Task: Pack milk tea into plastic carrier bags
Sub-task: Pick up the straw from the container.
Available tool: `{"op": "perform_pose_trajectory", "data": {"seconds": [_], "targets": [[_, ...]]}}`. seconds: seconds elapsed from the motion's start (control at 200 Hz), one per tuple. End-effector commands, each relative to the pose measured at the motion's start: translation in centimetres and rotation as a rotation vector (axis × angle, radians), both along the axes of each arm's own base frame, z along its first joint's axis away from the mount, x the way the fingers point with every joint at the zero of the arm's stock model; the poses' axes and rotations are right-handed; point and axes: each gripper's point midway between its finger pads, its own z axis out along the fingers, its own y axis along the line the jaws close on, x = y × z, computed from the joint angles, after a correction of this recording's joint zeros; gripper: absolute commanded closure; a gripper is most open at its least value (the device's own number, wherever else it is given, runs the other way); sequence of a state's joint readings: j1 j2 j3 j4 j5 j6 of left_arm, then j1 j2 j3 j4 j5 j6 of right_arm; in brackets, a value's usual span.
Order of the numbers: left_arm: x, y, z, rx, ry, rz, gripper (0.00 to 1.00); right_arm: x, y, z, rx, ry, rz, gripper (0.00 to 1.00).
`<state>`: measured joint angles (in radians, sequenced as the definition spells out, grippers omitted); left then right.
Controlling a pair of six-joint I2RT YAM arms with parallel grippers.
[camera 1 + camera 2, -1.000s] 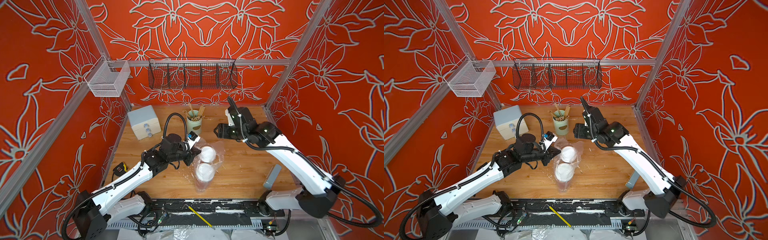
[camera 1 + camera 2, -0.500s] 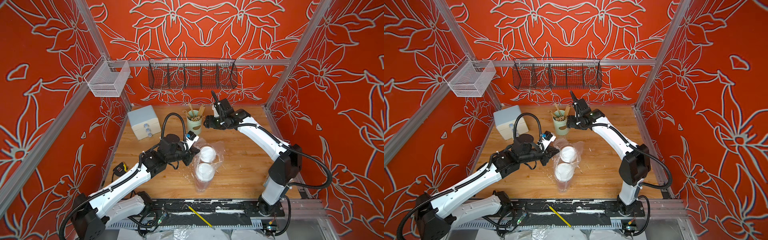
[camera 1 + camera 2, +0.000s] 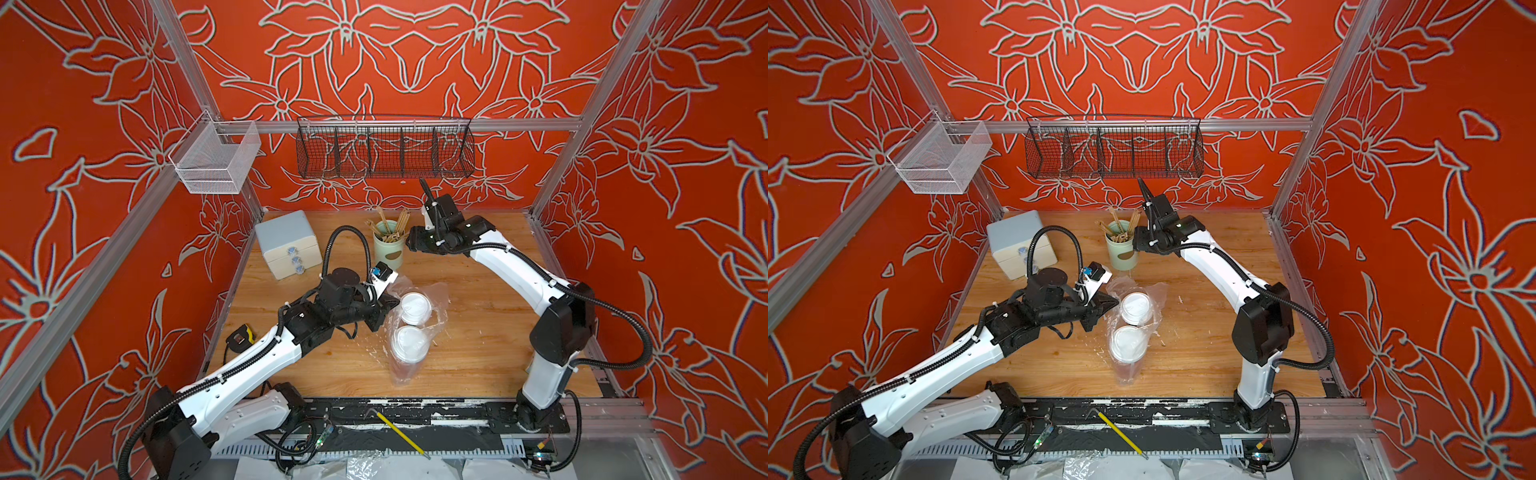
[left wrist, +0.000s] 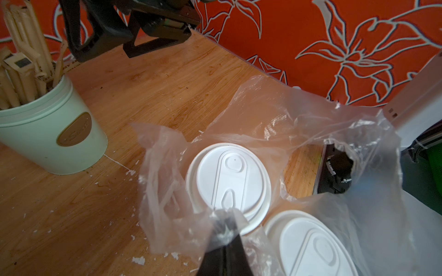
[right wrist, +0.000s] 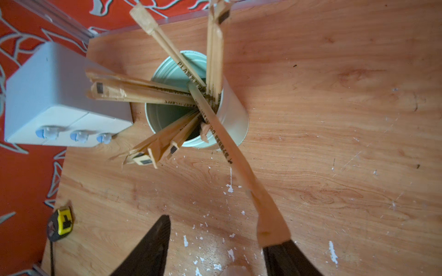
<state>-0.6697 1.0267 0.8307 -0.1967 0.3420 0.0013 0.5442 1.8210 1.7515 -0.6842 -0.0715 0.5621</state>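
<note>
Two milk tea cups with white dome lids, the far one (image 3: 415, 308) (image 4: 229, 179) and the near one (image 3: 409, 343) (image 4: 311, 246), stand side by side inside the crinkled clear carrier bag (image 3: 441, 291) (image 4: 263, 114) at mid-table. My left gripper (image 3: 388, 305) (image 4: 224, 215) is shut on the bag's rim, right beside the far cup's lid. My right gripper (image 3: 410, 243) (image 5: 220, 234) hangs open above the pale green holder (image 5: 234, 119) at the back. One paper-wrapped stick (image 5: 270, 222) leans against a finger; the other finger stands well apart from it.
The green holder (image 3: 388, 251) carries several wrapped sticks. A white drawer box (image 3: 286, 243) stands left of it, and a yellow tape measure (image 3: 239, 337) lies by the left table edge. A black wire basket (image 3: 384, 151) hangs on the back wall.
My right arm has swung left across the back of the table to the stick holder, and its jaws have narrowed a little. The left gripper has kept its hold on the bag.
</note>
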Motion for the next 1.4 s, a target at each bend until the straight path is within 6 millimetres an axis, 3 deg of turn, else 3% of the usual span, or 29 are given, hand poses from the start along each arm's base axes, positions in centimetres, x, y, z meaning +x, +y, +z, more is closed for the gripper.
{"op": "perform_pose_trajectory", "data": {"seconds": [0.0,0.44,0.641,0.751,0.861,1.001,1.171,1.396], "targets": [[-0.3,-0.4,0.6,0.0,-0.008,-0.027,1.0,1.7,-0.5,-0.2,-0.01,-0.025,-0.046,0.43],[0.0,-0.7,0.6,0.003,-0.006,-0.032,1.0,3.5,-0.1,0.2,-0.01,-0.056,-0.054,0.7],[0.0,-0.6,0.6,0.007,-0.008,-0.028,1.0,3.6,0.5,-0.1,0.005,-0.034,-0.038,0.93],[0.0,-0.6,0.7,0.006,-0.011,-0.029,1.0,3.5,0.5,0.3,0.004,-0.04,-0.037,1.0],[-0.1,-0.5,0.7,0.007,-0.012,-0.029,1.0,3.4,0.4,0.8,0.003,-0.051,-0.035,1.0],[-0.1,-0.5,0.8,0.007,-0.015,-0.028,1.0,3.2,0.3,2.3,0.015,-0.08,-0.025,1.0],[-0.1,-0.3,1.0,0.007,-0.022,-0.02,1.0,2.5,0.3,5.7,0.046,-0.129,0.001,1.0],[0.1,-0.2,0.9,0.011,-0.026,-0.012,1.0,-0.3,-1.1,10.8,0.05,-0.183,0.033,1.0]]}}
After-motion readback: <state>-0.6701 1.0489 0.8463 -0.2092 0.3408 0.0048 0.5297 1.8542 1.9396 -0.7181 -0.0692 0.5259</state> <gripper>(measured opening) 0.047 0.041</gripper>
